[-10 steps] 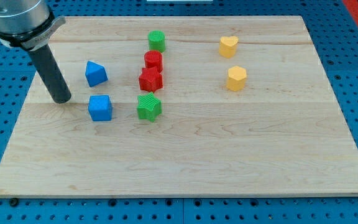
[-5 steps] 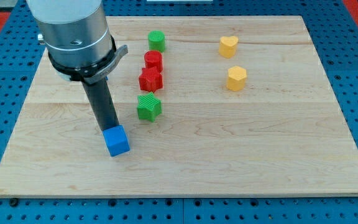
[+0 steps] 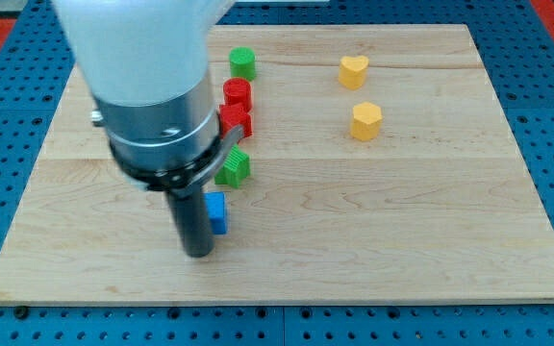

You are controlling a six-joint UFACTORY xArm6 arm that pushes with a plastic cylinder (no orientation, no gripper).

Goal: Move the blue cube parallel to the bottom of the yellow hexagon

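The blue cube point(image 3: 217, 212) lies left of the board's middle, half hidden behind my rod. My tip point(image 3: 197, 253) rests on the board just below and left of the cube, touching or nearly touching it. The yellow hexagon point(image 3: 365, 121) sits at the upper right, far from the cube. The arm's grey body covers the upper left of the board and hides the other blue block.
A yellow heart point(image 3: 354, 70) lies above the hexagon. A green cylinder point(image 3: 243, 62), two red blocks point(image 3: 237, 93) point(image 3: 236, 121) and a green star-like block point(image 3: 234, 167) form a column just above the cube, partly behind the arm. The wooden board point(image 3: 402, 250) lies on a blue perforated table.
My tip swept from the board's left side down and to the right. The blue cube was pushed down and right, then further right to sit under the green star-like block.
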